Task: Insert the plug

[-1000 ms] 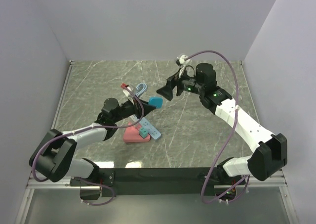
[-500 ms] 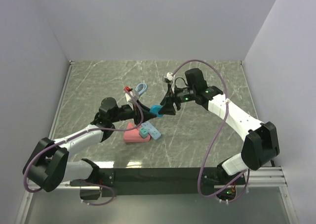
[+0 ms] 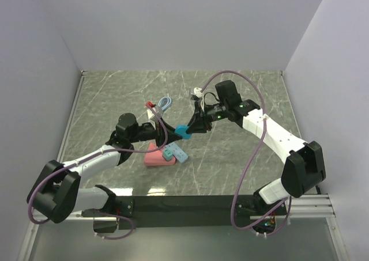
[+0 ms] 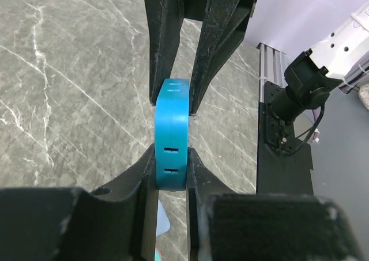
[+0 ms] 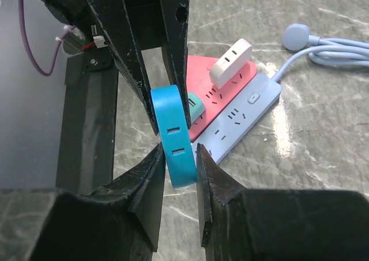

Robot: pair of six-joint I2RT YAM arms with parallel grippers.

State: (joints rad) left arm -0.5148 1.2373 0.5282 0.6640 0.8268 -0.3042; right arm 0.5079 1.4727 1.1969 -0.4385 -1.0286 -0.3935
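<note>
A blue rounded plastic plug (image 3: 182, 131) hangs in the air over the middle of a grey-green marble table (image 3: 242, 157), pinched from both sides at once. The left gripper (image 3: 174, 128) reaches in from the left, its two black fingers pressed together on one end of the plug. The right gripper (image 3: 189, 129) comes from the right and clamps the other end. The plug's flat face shows two small slots.

Below and slightly nearer, a pink power strip (image 3: 154, 156) and a light blue power strip (image 3: 179, 153) lie side by side. A white plug (image 5: 230, 62) and a teal plug (image 5: 195, 106) sit on the pink strip. A coiled light blue cable (image 3: 165, 103) lies farther back.
</note>
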